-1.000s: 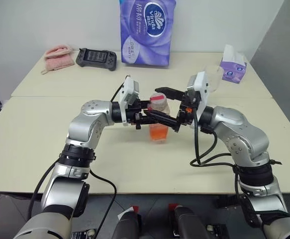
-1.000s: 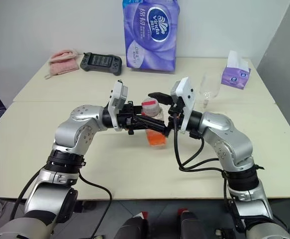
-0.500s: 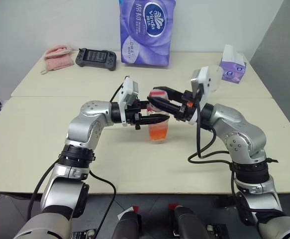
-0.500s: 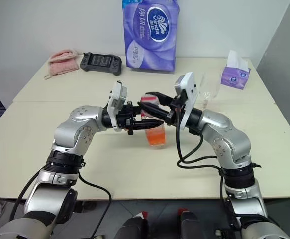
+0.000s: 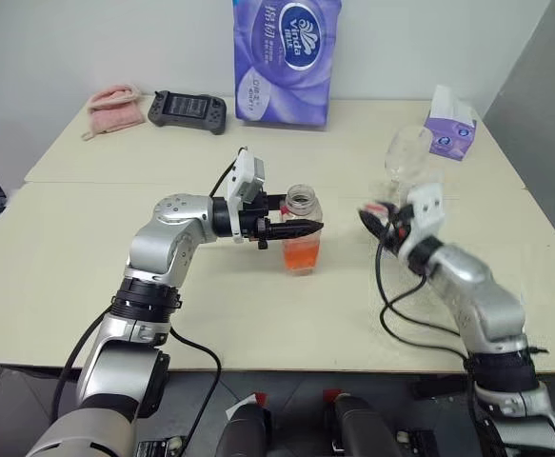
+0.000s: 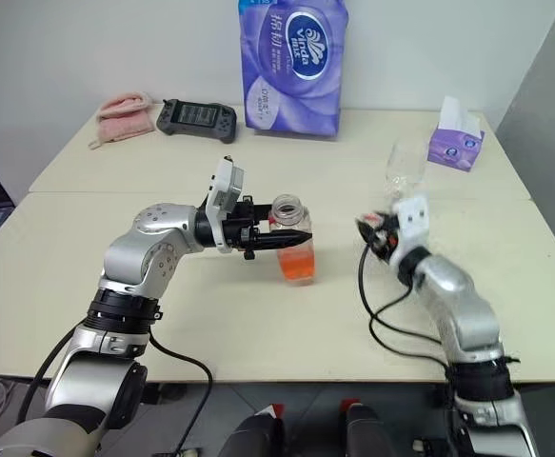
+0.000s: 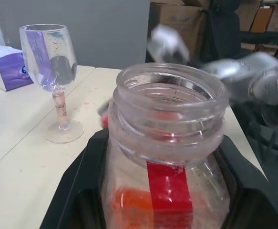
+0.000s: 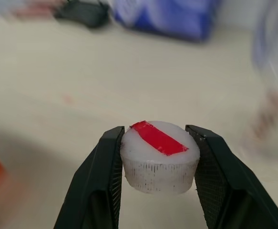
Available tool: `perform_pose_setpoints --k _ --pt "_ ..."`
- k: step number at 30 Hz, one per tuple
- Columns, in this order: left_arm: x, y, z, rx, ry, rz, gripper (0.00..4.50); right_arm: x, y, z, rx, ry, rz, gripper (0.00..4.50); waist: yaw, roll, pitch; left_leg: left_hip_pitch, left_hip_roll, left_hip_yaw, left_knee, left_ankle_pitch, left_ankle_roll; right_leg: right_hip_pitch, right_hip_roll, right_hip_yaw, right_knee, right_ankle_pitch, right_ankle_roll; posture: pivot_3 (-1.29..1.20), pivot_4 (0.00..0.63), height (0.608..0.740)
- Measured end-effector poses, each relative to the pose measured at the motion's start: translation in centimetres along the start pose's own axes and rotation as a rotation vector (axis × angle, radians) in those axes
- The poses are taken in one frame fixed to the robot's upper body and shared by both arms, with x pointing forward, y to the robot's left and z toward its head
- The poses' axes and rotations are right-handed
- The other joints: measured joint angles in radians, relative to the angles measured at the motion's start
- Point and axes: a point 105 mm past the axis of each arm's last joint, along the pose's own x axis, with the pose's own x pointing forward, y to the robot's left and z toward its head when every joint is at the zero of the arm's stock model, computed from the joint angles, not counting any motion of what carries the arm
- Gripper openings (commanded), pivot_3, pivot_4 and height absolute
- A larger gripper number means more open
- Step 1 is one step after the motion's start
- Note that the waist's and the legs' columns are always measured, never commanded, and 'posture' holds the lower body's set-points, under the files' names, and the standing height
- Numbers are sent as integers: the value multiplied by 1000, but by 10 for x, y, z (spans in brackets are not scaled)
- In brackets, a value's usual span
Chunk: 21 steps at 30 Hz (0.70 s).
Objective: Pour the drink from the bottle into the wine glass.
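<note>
Clear bottle [image 5: 301, 231] upright, uncapped mouth upward

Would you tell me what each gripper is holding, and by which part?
Left gripper clamps the bottle just below its open neck; right gripper pinches the cap by its sides.

Two pale cream counters [image 5: 87, 286] butted together, a seam running across between the near one and the far one, set against a plain white wall [image 5: 87, 48]; a grey panel or wall face [image 5: 553, 86] rises at the right edge. On the far counter: tall purple tissue pack [image 5: 287, 59] upright at the wall, black handheld game console [image 5: 188, 109] beside it, pink folded cloth [image 5: 112, 99] further left, purple tissue box [image 5: 448, 129] at the right. Light even and soft; left wrist view catches stacked cardboard boxes [image 7: 181, 14] and a dark office chair [image 7: 267, 138] beyond the counter edge.
</note>
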Motion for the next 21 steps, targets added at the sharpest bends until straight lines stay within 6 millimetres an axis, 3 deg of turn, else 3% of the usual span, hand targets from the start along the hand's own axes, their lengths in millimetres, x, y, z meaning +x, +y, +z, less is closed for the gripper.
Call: perform_pose_setpoints --k 2,10,21 --pt "0 0 0 0 1 0 2177 -5 3 -28 9 62 -28 1723 -3 0 0 1 1 0 0 0 0 0 1 1 1 0 0 0 150 740" --pt "3 -1 -1 5 6 -7 2177 -4 -2 -30 12 30 -79 4410 -9 0 0 6 2 2 0 0 0 2 6 2 1 0 1 0 150 740" --pt "4 1 -3 1 3 17 2177 -15 -3 -14 -98 23 4 4485 -4 0 0 5 1 1 0 0 0 2 6 1 1 0 0 0 150 740"
